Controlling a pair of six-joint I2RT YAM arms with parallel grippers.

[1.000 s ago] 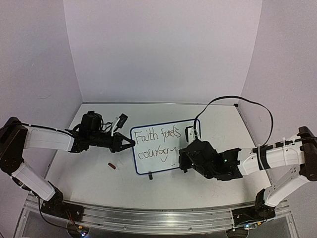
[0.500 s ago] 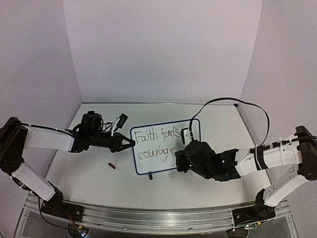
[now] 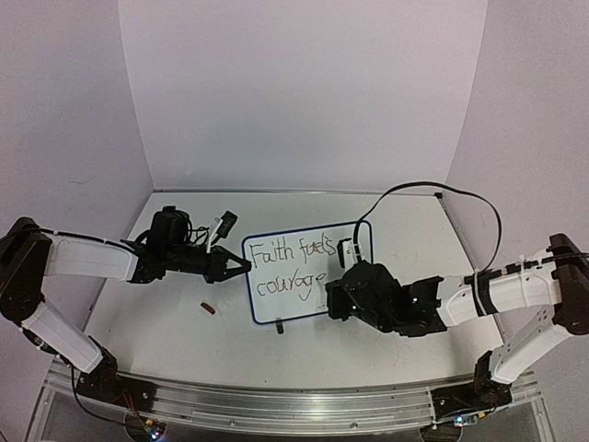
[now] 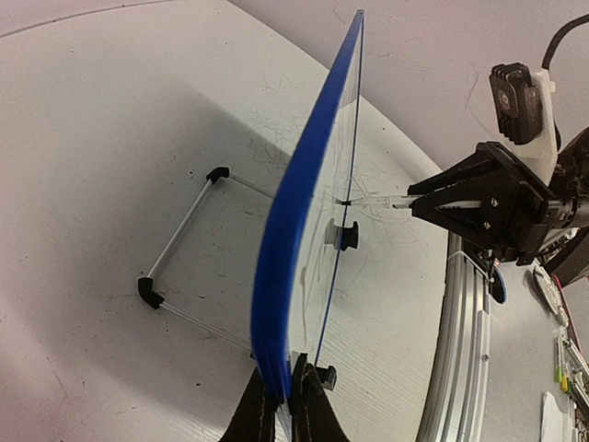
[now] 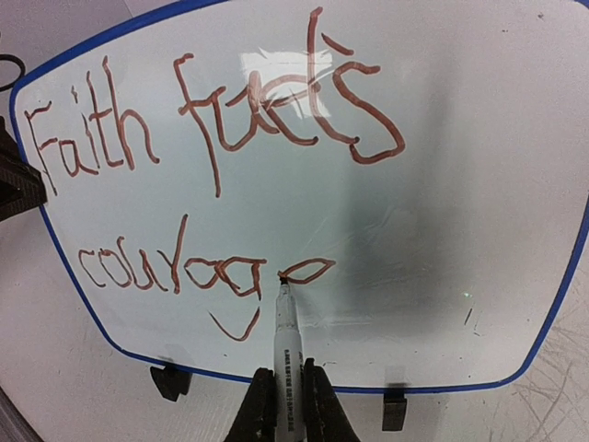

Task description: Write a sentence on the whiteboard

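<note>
L gripper (image 4: 287,405) pinches the left rim of the whiteboard (image 3: 276,311), which is propped up mid-table w/ open tabletop (image 3: 405,230) behind & to its right. R gripper (image 5: 281,405) is clamped on a marker (image 5: 283,322), tip touching the last "e" of the sentence (image 5: 212,120). Blank board runs from there to the right rim.

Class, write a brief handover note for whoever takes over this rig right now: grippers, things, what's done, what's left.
Left gripper: shut on the left rim of the whiteboard, steadying it.
Right gripper: shut on the marker, tip on the board at the final e.
Done: the sentence reads "Faith fuels" above "courage".
Left: probably the full stop, then lift the marker away.
</note>
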